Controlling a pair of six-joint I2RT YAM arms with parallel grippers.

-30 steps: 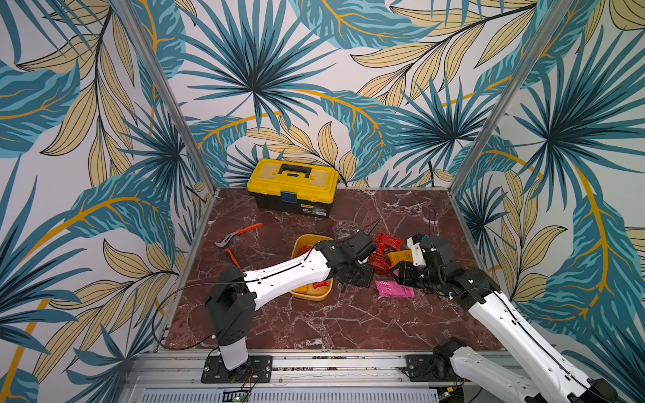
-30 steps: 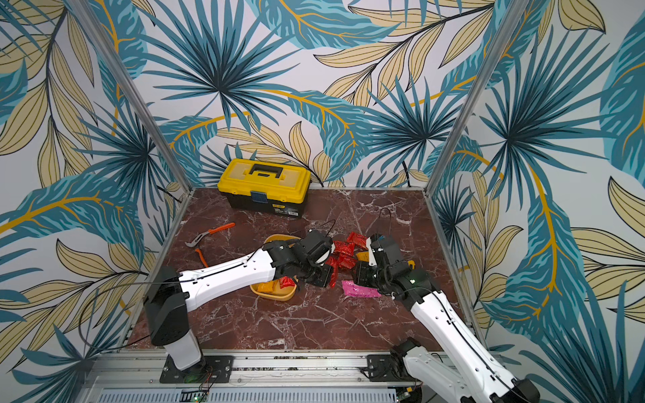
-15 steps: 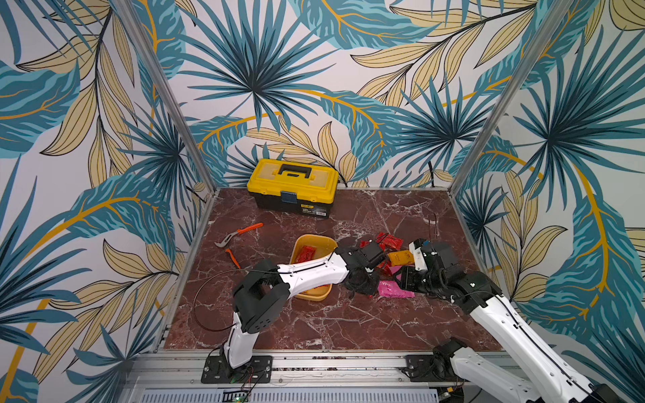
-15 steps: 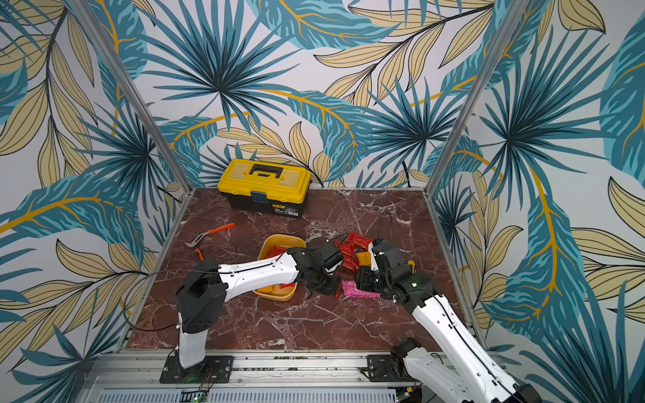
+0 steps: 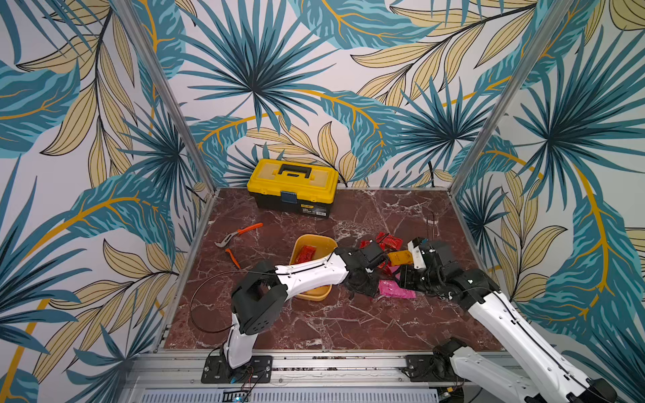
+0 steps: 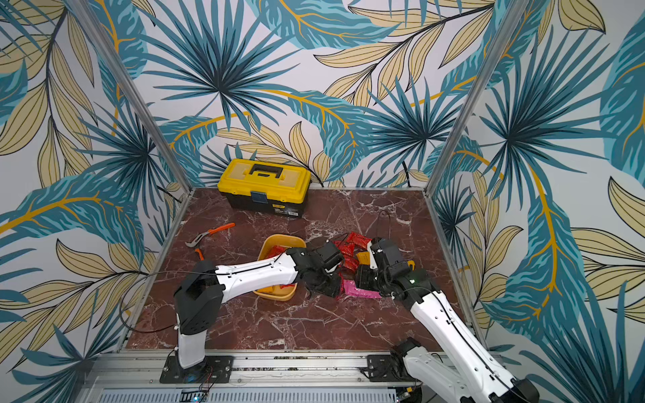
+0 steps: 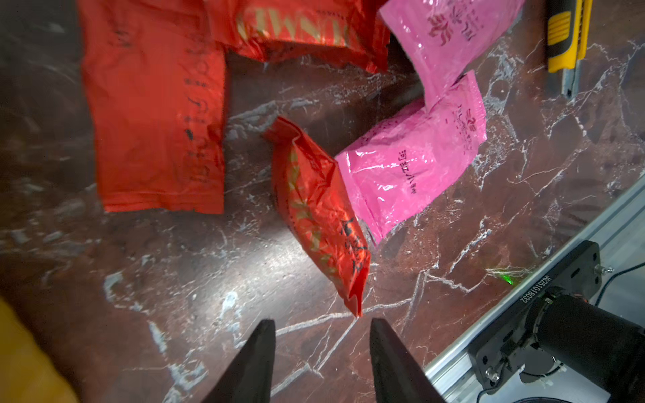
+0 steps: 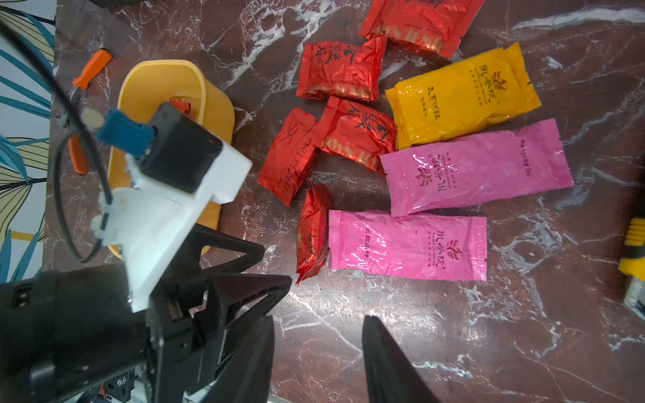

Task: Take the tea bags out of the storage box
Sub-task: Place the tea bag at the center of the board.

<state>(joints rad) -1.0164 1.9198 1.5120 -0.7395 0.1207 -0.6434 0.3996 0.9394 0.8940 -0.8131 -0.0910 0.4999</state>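
Observation:
The yellow-orange storage box (image 5: 311, 238) (image 6: 284, 239) (image 8: 164, 69) sits mid-table with red tea bags (image 5: 306, 253) inside. Right of it, tea bags lie on the marble: several red ones (image 8: 340, 71), an orange-yellow one (image 8: 460, 94) and two pink ones (image 8: 474, 167) (image 8: 405, 244). My left gripper (image 7: 321, 324) hangs open over this pile with nothing between its fingers. Just past its tips a red tea bag (image 7: 317, 213) (image 8: 312, 230) stands on edge against a pink one (image 7: 408, 174). My right gripper (image 8: 319, 319) is open and empty, close beside the left wrist (image 8: 167, 195).
A yellow-lidded black toolbox (image 5: 292, 186) stands at the back. Orange-handled pliers (image 5: 239, 234) lie left of the box. A yellow and black utility knife (image 7: 567, 35) (image 8: 635, 244) lies right of the sachets. The two arms are close together over the pile.
My left arm lowered its gripper at the sachet pile and its jaws have come open, with a red tea bag now lying just beyond them. The right arm barely shifted.

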